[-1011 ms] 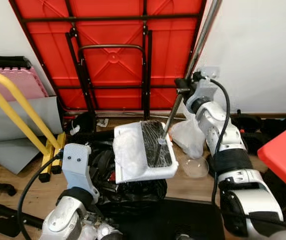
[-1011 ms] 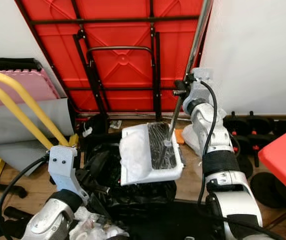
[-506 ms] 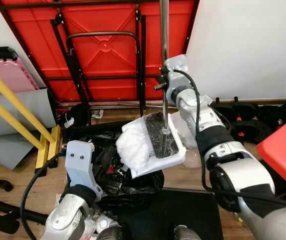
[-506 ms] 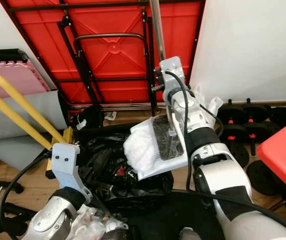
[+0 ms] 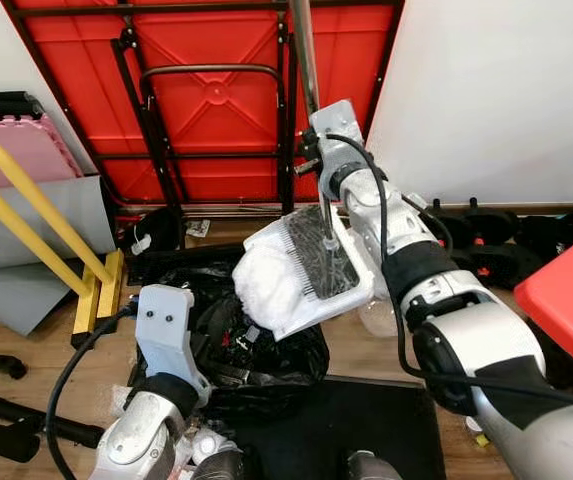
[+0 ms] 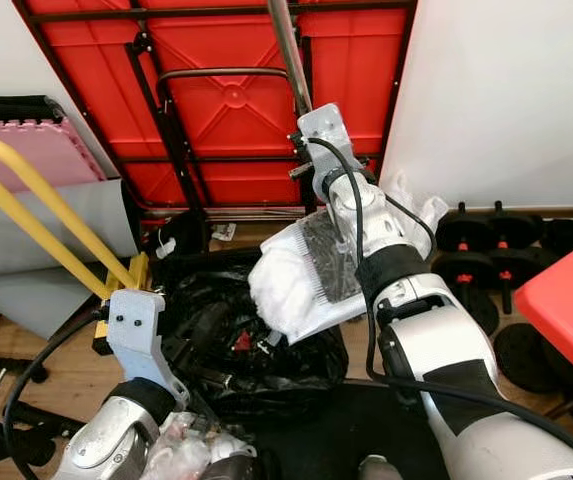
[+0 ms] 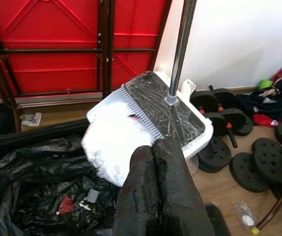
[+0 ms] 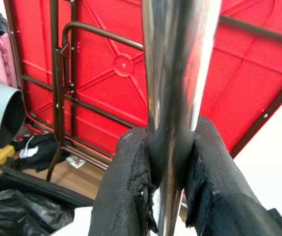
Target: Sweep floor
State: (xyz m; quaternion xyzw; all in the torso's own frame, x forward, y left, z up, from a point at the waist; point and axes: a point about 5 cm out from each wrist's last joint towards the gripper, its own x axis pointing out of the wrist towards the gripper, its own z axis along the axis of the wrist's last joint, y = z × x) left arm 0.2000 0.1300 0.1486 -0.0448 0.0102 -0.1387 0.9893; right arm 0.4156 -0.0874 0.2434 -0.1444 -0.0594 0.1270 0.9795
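A white dustpan point(image 5: 306, 270) with a black ribbed floor hangs tilted over an open black rubbish bag point(image 5: 221, 335). White crumpled waste point(image 5: 261, 285) lies at the pan's lower lip, above the bag's mouth. My right gripper point(image 8: 168, 172) is shut on the pan's steel handle pole point(image 5: 306, 70), which leans up past the red panel. My left gripper point(image 7: 153, 162) is shut, low beside the bag, with nothing between its fingers. Bits of litter point(image 7: 67, 204) lie inside the bag.
A folded red table point(image 5: 206, 90) leans on the wall behind. Yellow bars point(image 5: 26, 215) and grey and pink mats point(image 5: 26, 165) stand at the left. Black dumbbell weights point(image 6: 486, 250) lie by the right wall, a red tabletop corner point(image 5: 571, 300) at the right edge. A clear plastic bag point(image 6: 416, 215) sits behind my right arm.
The pole has swung from leaning right to leaning slightly left, and the dustpan has tipped more steeply toward the bag, with the white waste sliding to its lower edge. The camera has shifted too.
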